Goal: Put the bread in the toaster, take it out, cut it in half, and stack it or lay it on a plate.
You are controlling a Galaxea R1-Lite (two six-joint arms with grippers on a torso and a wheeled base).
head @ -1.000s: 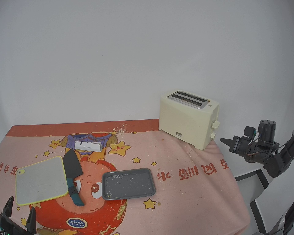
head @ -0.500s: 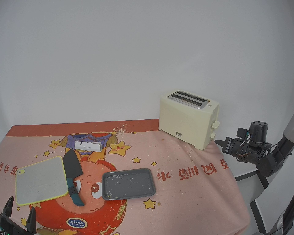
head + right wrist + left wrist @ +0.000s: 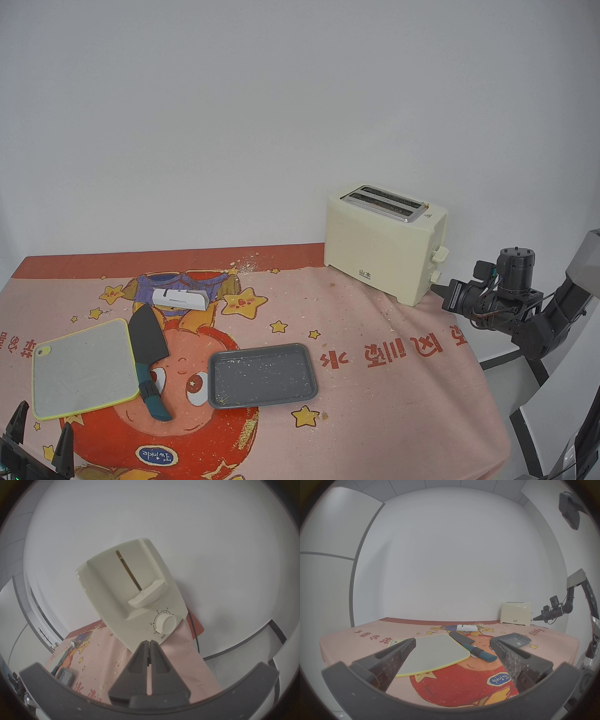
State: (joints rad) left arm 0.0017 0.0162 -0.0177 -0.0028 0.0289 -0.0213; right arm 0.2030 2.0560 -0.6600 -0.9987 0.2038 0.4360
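Right jaws pressed together near cream two-slot toaster [image 3: 381,250].

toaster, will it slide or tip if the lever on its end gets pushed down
Probably won't tip: the toaster is boxy and broad-based, and its lever slides down a vertical slot. A sideways nudge might shift it, since it stands on a tablecloth, near its edge.

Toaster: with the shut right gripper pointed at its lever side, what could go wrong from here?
1. The shut right gripper lines up nearer the dial than the lever, so it may bump the setting instead.
2. The toaster stands on the cloth; a sideways nudge could slide or tilt it.
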